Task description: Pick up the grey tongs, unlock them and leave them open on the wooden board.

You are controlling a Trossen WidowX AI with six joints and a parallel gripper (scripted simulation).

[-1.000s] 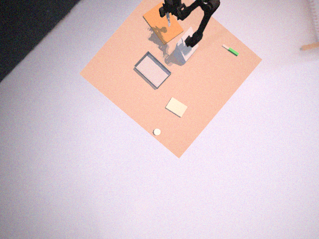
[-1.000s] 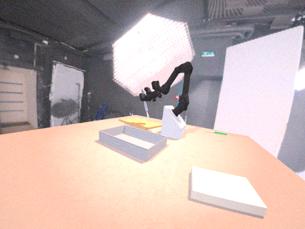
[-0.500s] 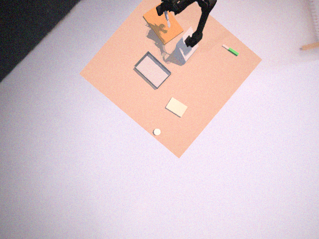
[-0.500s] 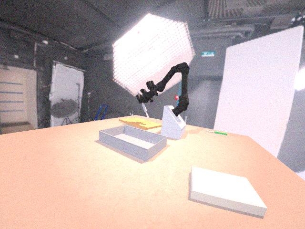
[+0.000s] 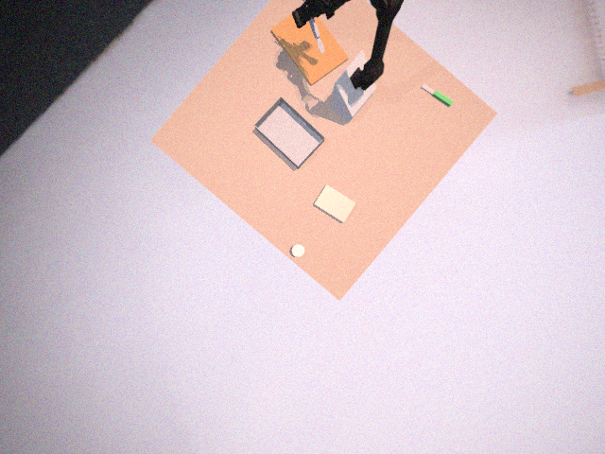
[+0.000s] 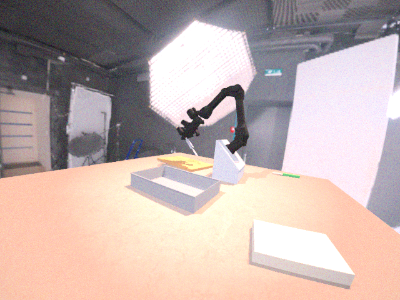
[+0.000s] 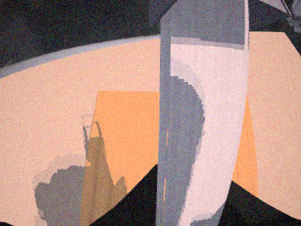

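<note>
My gripper is shut on the grey tongs and holds them in the air above the wooden board. The tongs slant downward with their free end below the gripper; that end is off the board. Their arms look close together; the state of the lock cannot be told. In the wrist view the tongs fill the middle. The grey roasting tin stands apart from the board, with nothing across it.
A pale wedge-shaped stand rises beside the board, near the arm's lower end. A cream block, a green-and-white stick and a small white disc lie elsewhere on the table.
</note>
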